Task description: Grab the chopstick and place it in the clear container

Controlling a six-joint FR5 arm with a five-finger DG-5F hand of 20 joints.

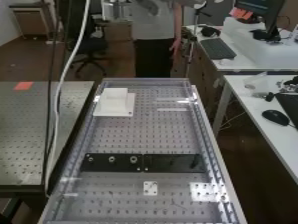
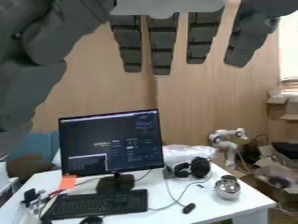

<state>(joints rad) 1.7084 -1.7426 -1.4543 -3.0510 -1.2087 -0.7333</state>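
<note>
Item: one hand (image 2: 162, 42), dark grey, raised with white desk (image 2: 143, 216), monitor (image 2: 111, 142) and keyboard (image 2: 100, 202) in front of its wrist camera. Fingers (image 2: 125, 40) straight, slightly spread, well open; we find nothing between them and the thumb (image 2: 70, 30), and nothing gripped.

Item: one bench (image 1: 148, 137), perforated. At its far end, a white block (image 1: 114, 102). Across its middle, a black plate (image 1: 143, 162) with round fittings; nearer, beside it, a small white plate (image 1: 150, 188).

Item: chopstick. Whereabouts: we cannot tell. Two pale streaks (image 1: 171, 109) lie near the bench's far end, beside the white block and apart from it; we cannot say whether they are sticks or glare.

Item: clear container. Position likewise beyond our telling.

State of the task: we enter no step as done. With the hand empty and turned towards the desk, we judge this either the outset or a rest away from the work, and cannot rule out a finished placement. If unstarted, the whole remains: find, pinch, lift, carry, release.
</note>
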